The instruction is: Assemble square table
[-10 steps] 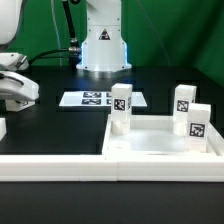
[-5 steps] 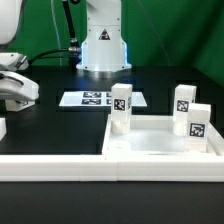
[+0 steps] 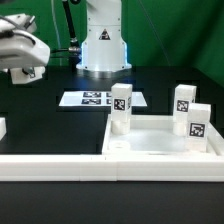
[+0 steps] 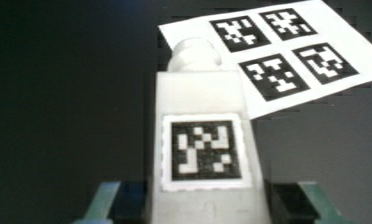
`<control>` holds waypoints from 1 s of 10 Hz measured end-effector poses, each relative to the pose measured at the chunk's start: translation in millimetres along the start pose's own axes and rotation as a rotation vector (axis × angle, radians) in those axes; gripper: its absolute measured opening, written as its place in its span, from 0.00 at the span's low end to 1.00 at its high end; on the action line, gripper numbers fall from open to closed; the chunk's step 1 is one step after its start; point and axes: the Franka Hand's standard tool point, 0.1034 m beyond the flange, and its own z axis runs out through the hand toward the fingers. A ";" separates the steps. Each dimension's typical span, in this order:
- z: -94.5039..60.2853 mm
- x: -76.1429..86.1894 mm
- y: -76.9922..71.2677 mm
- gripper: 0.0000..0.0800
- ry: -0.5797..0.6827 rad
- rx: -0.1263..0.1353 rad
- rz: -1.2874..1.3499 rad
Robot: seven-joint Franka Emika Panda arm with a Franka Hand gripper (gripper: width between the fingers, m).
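Evidently the fingers (image 4: 204, 203) grip 1 leg (image 4: 204, 130) by its flat sides: light, rigid, smooth plastic, likely slippery.

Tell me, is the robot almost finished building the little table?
Nearly, it seems. Three legs already stand upright at corners of the square table top. The gripper holds a fourth leg, lifted above the black table near the marker board. Left to do: fit that leg into the last corner.
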 end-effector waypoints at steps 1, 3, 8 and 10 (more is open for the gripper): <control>-3.0 6.1 0.4 0.36 0.044 -0.010 -0.003; -17.9 13.0 -33.7 0.36 0.218 -0.077 0.002; -83.1 9.6 -146.3 0.36 0.586 -0.159 -0.057; -85.2 12.4 -149.0 0.36 0.695 -0.160 -0.070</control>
